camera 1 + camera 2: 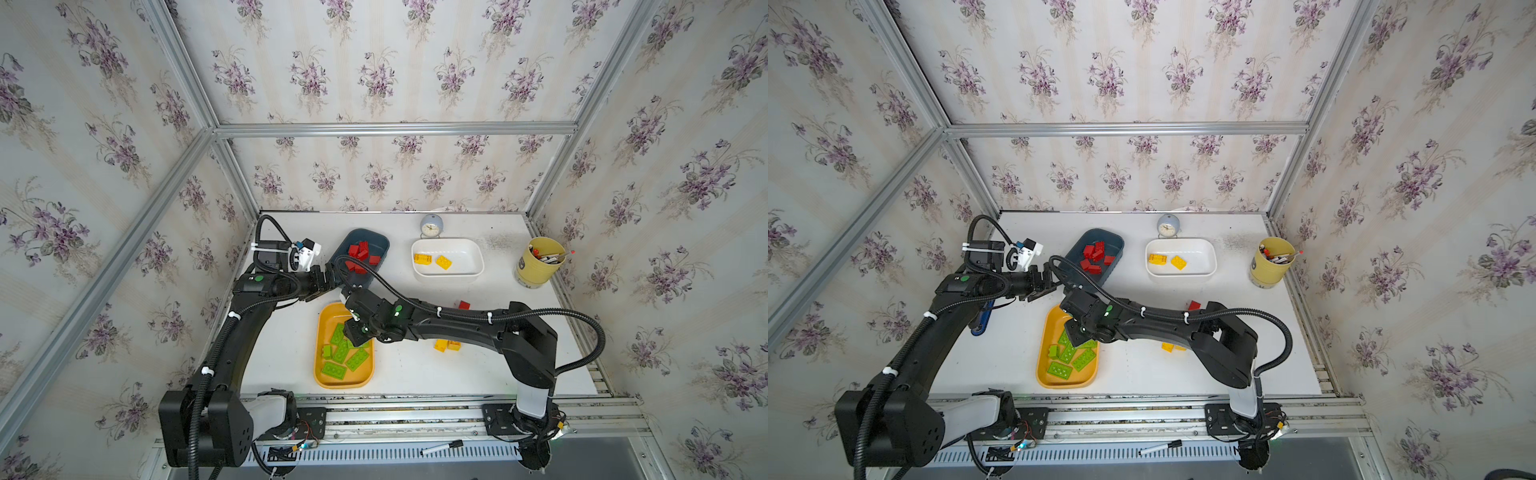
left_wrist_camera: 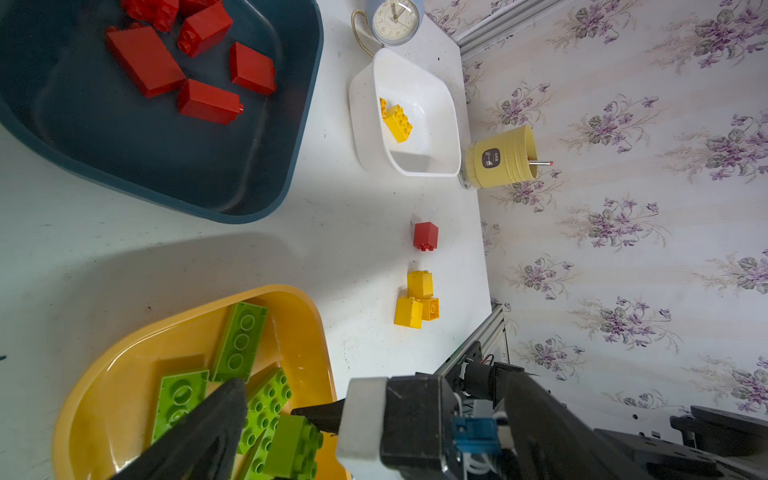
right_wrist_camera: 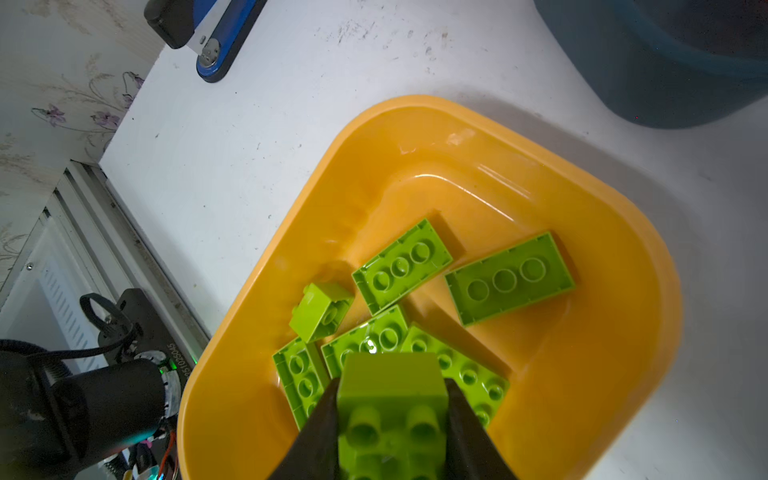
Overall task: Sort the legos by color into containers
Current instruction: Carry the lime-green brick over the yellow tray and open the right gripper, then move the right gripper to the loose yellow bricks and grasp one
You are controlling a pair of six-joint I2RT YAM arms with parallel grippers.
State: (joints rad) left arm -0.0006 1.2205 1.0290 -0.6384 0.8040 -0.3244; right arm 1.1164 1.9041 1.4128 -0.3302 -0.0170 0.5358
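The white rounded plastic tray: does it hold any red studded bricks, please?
No, the white plastic tray holds only two yellow studded bricks.

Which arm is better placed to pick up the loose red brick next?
Probably the right. The red brick lies on its side of the table, by its forearm, which bars the left gripper's way. First the right gripper must drop its green brick.

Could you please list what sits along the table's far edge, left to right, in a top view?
The dark blue-grey tray holding red legos → alarm clock, just behind the white tray holding yellow legos → yellow pen cup.
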